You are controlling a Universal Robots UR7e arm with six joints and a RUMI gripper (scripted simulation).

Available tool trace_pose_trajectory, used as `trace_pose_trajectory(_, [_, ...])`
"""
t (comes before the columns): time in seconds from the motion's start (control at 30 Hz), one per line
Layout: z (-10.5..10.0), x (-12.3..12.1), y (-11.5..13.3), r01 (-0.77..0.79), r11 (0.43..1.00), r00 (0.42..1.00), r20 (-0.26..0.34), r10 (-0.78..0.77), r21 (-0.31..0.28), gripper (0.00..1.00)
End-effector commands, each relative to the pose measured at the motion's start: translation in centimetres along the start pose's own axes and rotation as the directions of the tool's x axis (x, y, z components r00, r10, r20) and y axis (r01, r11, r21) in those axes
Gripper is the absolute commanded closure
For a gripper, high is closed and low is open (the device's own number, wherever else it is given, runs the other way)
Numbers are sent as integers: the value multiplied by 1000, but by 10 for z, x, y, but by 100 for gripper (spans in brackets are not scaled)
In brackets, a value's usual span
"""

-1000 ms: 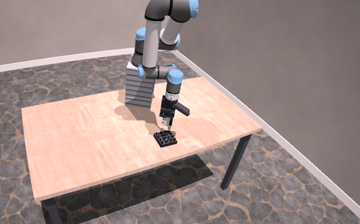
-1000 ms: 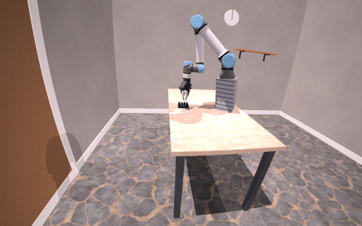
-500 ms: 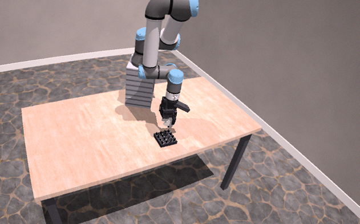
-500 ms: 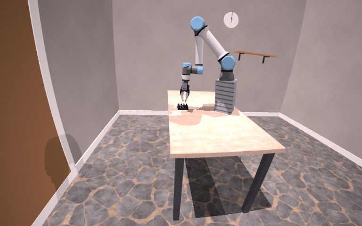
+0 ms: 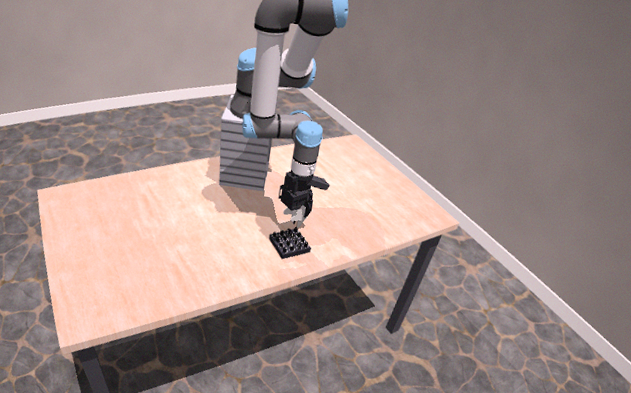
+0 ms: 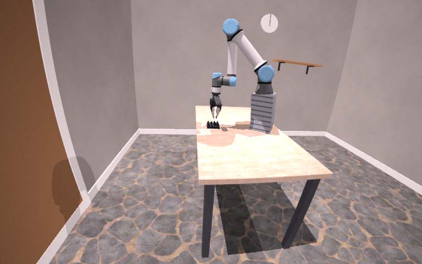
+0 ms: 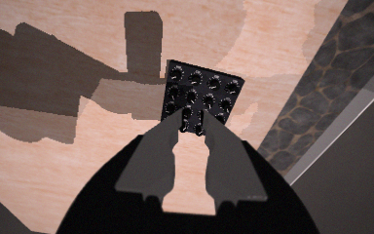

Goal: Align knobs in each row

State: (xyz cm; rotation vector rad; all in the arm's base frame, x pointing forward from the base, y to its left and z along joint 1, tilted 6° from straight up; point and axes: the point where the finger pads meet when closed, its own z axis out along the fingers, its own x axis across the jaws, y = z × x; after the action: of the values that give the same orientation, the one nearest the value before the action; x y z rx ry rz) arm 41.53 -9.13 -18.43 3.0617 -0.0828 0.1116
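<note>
The black knob box [image 5: 277, 249] [image 6: 212, 126] [image 7: 204, 89] lies on the table, turned a little in the wrist view. It carries a four-by-four grid of black knobs with pale marks around them. The knobs in the row farthest from the fingers show whole, such as the corner knob [image 7: 233, 88]. Their exact pointing, and the row letters, are too small to tell. My gripper [image 5: 295, 224] [image 6: 214, 117] [image 7: 192, 110] points down above the box, clear of the knobs, with a narrow gap between its empty fingertips. The fingers partly hide the nearest knobs.
The wooden table [image 5: 148, 250] [image 6: 249, 158] bears the box near one long edge. The arm's grey ribbed pedestal [image 5: 244, 158] [image 6: 262, 111] stands by the opposite long edge. A wall shelf [image 6: 296, 62] and a round clock [image 6: 268, 23] are on the wall.
</note>
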Motion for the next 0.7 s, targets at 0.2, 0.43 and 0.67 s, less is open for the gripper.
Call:
trace_pose_trajectory(0.2, [-3,-1,1,269,963,963,-4,-269,5,89])
trace_pose_trajectory(0.43, [-5,-1,3,450,893,893,-5,-450,4,89])
trace_pose_trajectory(0.67, [-8,-2,5,599,801,801,-5,-599,3,89])
